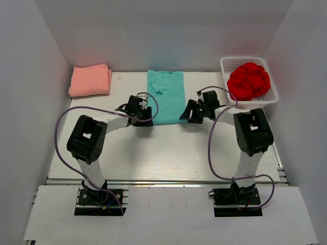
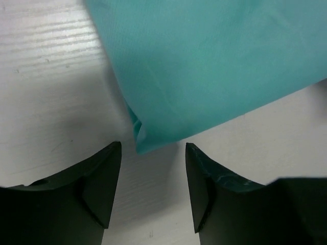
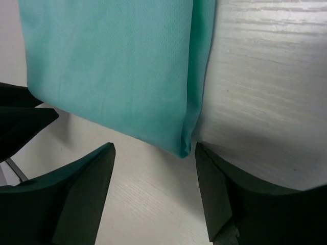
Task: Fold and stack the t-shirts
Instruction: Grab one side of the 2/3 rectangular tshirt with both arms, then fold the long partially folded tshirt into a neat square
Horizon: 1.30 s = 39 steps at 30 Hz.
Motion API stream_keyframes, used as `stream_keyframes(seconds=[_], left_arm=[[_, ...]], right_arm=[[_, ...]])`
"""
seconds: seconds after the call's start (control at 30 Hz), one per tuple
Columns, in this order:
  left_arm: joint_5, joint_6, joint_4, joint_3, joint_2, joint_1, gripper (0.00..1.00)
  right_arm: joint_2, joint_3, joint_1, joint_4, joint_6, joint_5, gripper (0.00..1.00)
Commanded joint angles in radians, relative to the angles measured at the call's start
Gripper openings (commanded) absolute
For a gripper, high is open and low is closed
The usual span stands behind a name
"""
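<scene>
My left gripper (image 2: 153, 153) and right gripper (image 3: 154, 150) stand unclenched and empty, one at each near corner of the teal t-shirt (image 1: 166, 96) lying flat just ahead, apparently poised to lift its hem for folding.

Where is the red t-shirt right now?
Top view: the red t-shirt lies bunched inside the white mesh basket at the far right of the table.
</scene>
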<state>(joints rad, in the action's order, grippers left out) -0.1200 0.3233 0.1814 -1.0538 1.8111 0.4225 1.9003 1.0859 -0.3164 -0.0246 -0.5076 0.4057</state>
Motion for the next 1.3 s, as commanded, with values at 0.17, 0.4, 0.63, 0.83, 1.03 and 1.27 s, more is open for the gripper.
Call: stream_keyframes(seconds=[0.17, 0.4, 0.63, 0.83, 1.03, 1.27], left_arm=[[-0.036, 0.010, -0.030, -0.009, 0.045, 0.001, 0.52], [-0.151, 0.010, -0.051, 0.004, 0.044, 0.010, 0.00], [-0.266, 0.020, -0.137, 0.231, -0.278, 0.010, 0.00], [-0.412, 0.000, -0.068, 0.353, -0.537, 0.010, 0.00], [-0.532, 0.014, 0.059, 0.342, -0.677, 0.019, 0.00], [-0.543, 0.014, 0.099, 0.290, -0.780, 0.019, 0.00]], right_arm=[[0.089, 0.025, -0.004, -0.041, -0.048, -0.008, 0.37], [0.028, -0.030, -0.006, -0.044, -0.051, 0.004, 0.00], [-0.203, -0.205, -0.007, -0.014, 0.058, 0.184, 0.00], [-0.478, -0.328, -0.007, 0.146, 0.199, 0.367, 0.00], [-0.706, -0.342, -0.004, 0.314, 0.291, 0.412, 0.00], [-0.816, -0.271, -0.001, 0.400, 0.307, 0.354, 0.00]])
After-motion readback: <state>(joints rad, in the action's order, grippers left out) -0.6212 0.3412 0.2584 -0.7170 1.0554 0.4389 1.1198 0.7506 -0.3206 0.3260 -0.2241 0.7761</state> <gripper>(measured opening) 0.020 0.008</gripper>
